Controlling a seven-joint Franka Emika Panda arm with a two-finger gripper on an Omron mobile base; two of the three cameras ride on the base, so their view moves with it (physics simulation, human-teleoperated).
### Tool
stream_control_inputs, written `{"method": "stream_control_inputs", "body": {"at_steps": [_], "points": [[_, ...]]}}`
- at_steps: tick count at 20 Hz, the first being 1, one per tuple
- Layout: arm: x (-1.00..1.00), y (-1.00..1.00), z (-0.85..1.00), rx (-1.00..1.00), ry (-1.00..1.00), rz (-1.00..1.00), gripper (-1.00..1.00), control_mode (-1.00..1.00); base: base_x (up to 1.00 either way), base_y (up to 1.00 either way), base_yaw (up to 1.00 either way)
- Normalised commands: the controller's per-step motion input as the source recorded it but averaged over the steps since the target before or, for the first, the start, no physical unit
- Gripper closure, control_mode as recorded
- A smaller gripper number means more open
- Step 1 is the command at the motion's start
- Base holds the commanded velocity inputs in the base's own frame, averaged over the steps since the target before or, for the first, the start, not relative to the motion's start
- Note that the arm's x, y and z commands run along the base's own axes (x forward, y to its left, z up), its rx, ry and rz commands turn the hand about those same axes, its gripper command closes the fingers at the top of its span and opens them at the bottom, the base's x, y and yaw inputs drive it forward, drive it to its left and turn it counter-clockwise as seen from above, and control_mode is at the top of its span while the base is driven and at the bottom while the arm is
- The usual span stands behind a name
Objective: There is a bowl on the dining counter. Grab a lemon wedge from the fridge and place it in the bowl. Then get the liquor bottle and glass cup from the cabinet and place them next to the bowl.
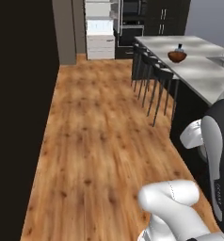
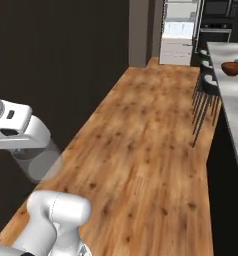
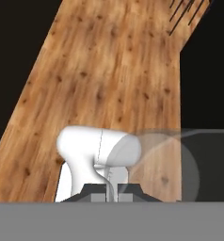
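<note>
The clear cup [image 3: 165, 164] rides clamped in the closed gripper [image 3: 111, 195], lifted above the wood floor [image 1: 100, 141] for carrying. At two o'clock the bowl [image 1: 177, 56] waits on the dining counter [image 1: 203, 70], the bottle [image 1: 180, 47] just behind it.

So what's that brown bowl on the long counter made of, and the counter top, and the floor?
The bowl looks like wood: reddish-brown, dull, not shiny. The dining counter looks like polished stone, maybe marble: pale grey-white with soft cloudy patches. The floor looks like wooden planks with a smooth finish: orange-brown, with grain lines and dark knots. It's a rendered kitchen, so these are only how they look.
</note>
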Motion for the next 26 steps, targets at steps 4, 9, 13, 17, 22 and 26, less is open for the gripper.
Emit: {"method": "stream_control_inputs", "body": {"at_steps": [4,9,13,17,22,26], "points": [[0.0,0.0,0.0,0.0,0.0,0.0,1.0,1.0,1.0,0.42,-0.42],[0.0,0.0,0.0,0.0,0.0,0.0,1.0,1.0,1.0,0.48,-0.44],[0.0,0.0,0.0,0.0,0.0,0.0,1.0,1.0,1.0,0.49,-0.43],[0.0,0.0,0.0,0.0,0.0,0.0,1.0,1.0,1.0,0.5,-0.44],[0.0,0.0,0.0,0.0,0.0,0.0,1.0,1.0,0.95,0.58,-0.45],[0.0,0.0,0.0,0.0,0.0,0.0,1.0,1.0,0.94,0.71,-0.47]]}}
